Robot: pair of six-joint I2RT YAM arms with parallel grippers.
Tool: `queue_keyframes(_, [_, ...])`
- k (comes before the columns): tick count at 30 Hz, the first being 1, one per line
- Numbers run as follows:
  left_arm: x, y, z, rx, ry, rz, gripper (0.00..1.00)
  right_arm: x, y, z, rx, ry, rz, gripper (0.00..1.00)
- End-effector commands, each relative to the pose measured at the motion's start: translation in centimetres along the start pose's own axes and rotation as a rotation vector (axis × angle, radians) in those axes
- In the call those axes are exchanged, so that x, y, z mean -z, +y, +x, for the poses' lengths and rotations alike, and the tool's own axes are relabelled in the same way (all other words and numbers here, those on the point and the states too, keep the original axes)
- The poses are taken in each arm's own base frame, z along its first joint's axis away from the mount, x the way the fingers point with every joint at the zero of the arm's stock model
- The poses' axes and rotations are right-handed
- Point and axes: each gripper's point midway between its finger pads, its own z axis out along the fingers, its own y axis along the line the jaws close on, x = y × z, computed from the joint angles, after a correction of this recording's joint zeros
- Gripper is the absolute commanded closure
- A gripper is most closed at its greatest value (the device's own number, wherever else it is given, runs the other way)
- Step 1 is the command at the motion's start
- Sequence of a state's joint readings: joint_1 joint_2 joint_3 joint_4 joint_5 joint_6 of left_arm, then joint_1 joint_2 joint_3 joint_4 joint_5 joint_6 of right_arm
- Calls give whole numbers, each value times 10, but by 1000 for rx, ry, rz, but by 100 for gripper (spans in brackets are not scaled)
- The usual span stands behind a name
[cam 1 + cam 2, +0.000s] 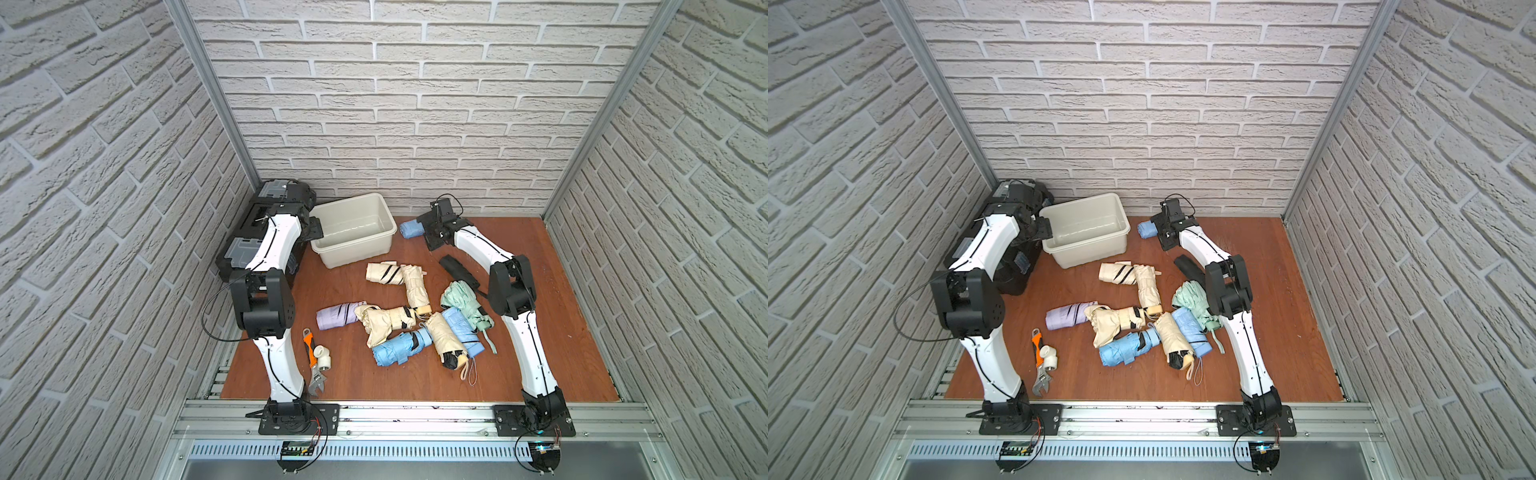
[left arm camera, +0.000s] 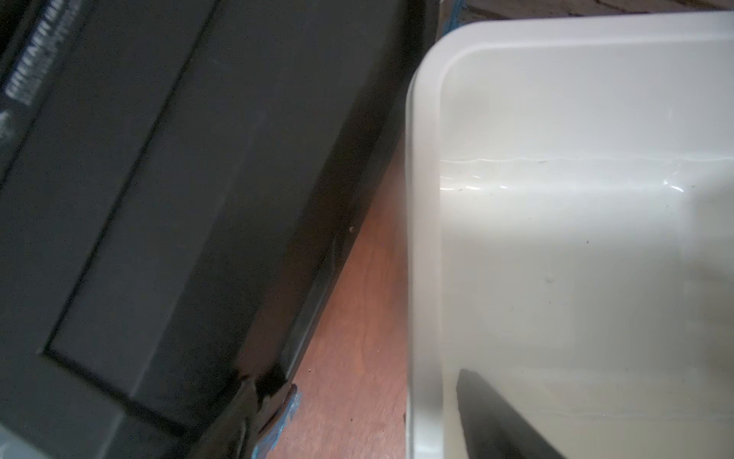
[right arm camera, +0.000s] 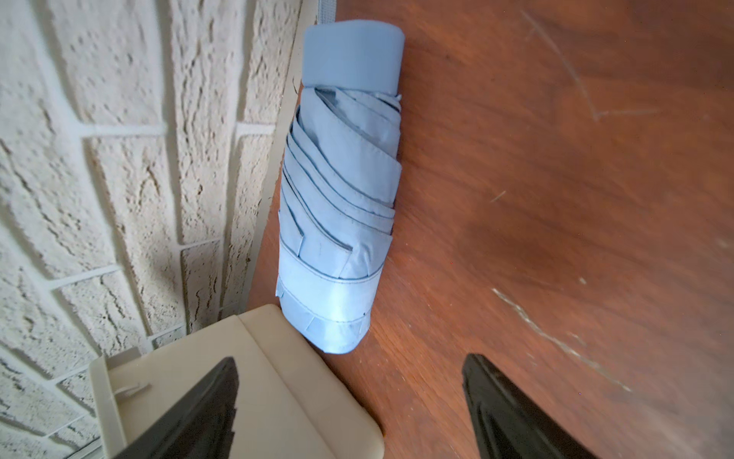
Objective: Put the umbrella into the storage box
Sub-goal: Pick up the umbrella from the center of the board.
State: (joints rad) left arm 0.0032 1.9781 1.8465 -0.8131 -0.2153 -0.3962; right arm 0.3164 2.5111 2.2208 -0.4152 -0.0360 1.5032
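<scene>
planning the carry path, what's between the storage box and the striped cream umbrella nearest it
Only bare wooden table separates the storage box and the cream umbrella with black stripes, seen in both top views.

Black toolbox (image 1: 239, 253) (image 1: 1017, 278) (image 2: 159, 198) with grey latches stands against the left wall, at the rear corner of the brown wooden table (image 1: 561, 311) (image 1: 1287, 311). Orange-handled adjustable wrench (image 1: 311, 365) (image 1: 1040, 365) lies near the front-left edge, jaw end toward the front, with a white pipe elbow (image 1: 323, 358) (image 1: 1049, 357) touching it. Pale brick-pattern walls (image 1: 415, 104) (image 1: 1163, 104) enclose three sides.
</scene>
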Motion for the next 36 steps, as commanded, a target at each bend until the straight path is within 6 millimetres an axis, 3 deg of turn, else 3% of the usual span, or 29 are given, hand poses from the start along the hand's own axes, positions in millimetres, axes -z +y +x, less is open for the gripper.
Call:
queue_keyframes(1, [12,0,-9,12,-36,-7,18,-4,13,2,-75,-19,-34,14])
queue_keyframes(9, [17,1,-10,19,-47,-5,18,-28,4,1,-147,-40,-40,17])
queue_keyframes(19, [18,2,-5,21,-42,-6,17,-54,-9,-5,-182,-66,-41,30])
queue_keyframes(30, [24,6,0,19,-43,-15,18,-74,-26,-10,-189,-68,-34,59])
queue_keyframes(36, [28,10,2,19,-47,-22,17,-71,-21,-10,-177,-61,-62,79])
